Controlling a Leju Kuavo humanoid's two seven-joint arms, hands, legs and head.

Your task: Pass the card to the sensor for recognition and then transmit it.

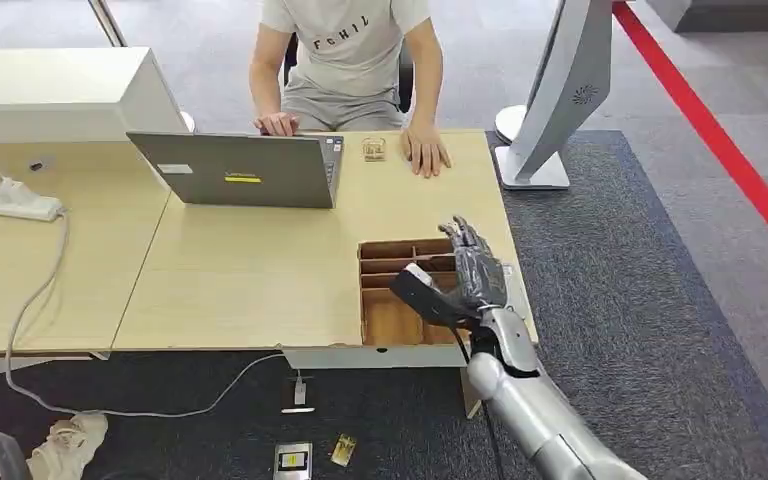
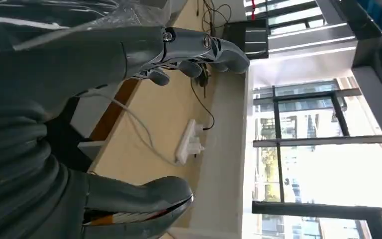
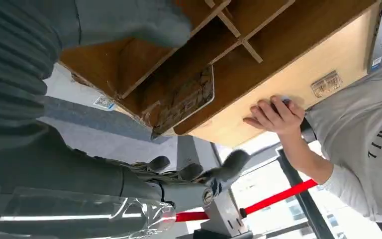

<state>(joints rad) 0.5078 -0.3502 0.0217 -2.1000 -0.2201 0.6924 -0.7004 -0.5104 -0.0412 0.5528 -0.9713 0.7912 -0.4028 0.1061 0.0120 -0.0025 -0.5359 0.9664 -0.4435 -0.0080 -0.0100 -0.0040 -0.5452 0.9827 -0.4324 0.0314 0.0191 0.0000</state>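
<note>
On the wooden desk [image 1: 260, 270], the right hand [image 1: 475, 265] hovers, fingers spread and empty, over a divided tray [image 1: 385, 320]; left hand [image 2: 179, 55] also empty, fingers apart. The person's shirt [image 1: 345, 40] reads "FGHIL".

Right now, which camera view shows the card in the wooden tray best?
The right wrist view: the card lies close and unblocked in the tray. In the head view the right hand covers that spot.
</note>
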